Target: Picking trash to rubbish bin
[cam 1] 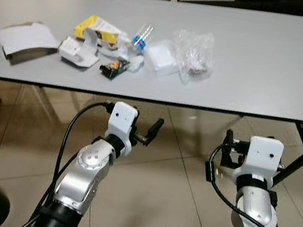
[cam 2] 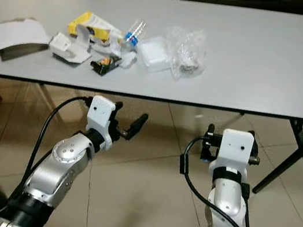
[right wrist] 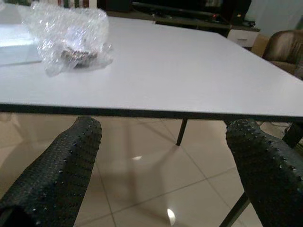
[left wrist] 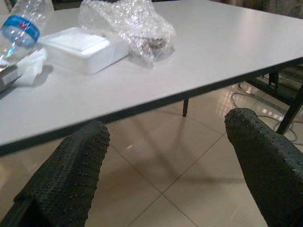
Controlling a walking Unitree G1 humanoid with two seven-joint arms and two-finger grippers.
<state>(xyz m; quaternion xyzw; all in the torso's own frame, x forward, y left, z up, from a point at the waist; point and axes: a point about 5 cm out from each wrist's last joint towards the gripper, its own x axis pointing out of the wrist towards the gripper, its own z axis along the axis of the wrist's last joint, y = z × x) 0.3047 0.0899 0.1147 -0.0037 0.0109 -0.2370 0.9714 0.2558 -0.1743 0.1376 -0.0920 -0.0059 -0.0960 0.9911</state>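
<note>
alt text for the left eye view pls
A grey table holds a cluster of trash: crumpled plastic wrap, a plastic bottle, a yellow box. Both arms wait in front of its edge, left tool and right tool open.

Trash lies clustered left of centre: flattened cardboard (cam 1: 26, 41), yellow box (cam 1: 99, 29), plastic bottle (cam 1: 142, 35), white foam container (cam 1: 162, 57), crumpled bubble wrap (cam 1: 194, 55).

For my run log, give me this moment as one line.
stage: pre-grasp | left gripper: open, in front of table edge | right gripper: open, in front of edge | trash: plastic wrap, bottle untouched
</note>
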